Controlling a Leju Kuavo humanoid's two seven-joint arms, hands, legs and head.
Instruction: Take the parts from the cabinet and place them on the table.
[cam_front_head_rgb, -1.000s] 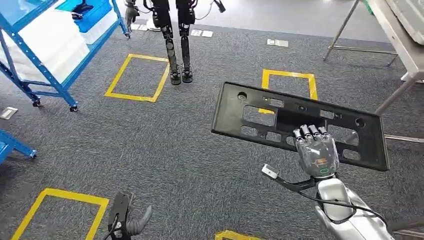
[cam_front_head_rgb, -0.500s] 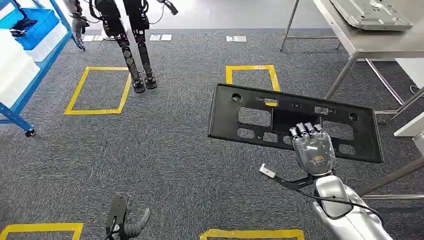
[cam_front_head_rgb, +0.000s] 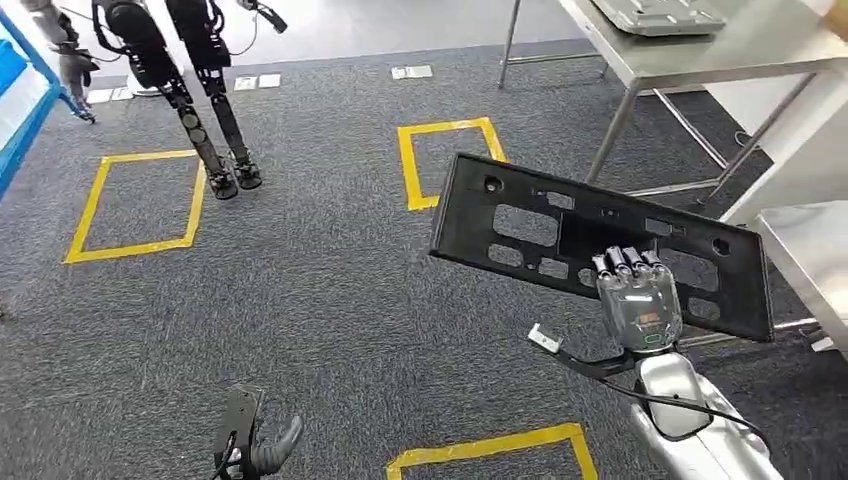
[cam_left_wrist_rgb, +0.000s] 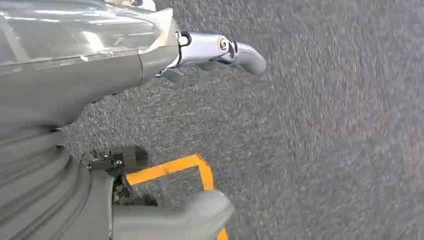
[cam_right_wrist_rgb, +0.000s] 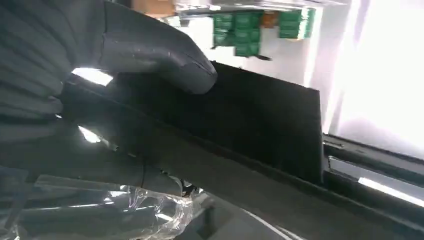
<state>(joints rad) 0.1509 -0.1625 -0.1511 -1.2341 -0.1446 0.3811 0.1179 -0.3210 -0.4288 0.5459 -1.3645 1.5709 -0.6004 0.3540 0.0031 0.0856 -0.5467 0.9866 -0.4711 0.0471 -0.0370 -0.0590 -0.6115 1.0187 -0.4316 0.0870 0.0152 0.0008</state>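
Black panel (cam_front_head_rgb: 560, 240), grey carpet (cam_front_head_rgb: 330, 290), yellow squares (cam_front_head_rgb: 135, 205)

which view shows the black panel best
The head view: the whole black panel shows with its cutouts, held by the right robot hand over the carpet. The right wrist view gives a dark close-up slice of it under the thumb. The left wrist view looks at carpet instead.

Grey carpet floor (cam_front_head_rgb: 330, 300), yellow tape squares (cam_front_head_rgb: 135, 205), steel-legged counter (cam_front_head_rgb: 770, 45) at upper right, blue rack edge (cam_front_head_rgb: 15, 95) at far left, bright light beyond
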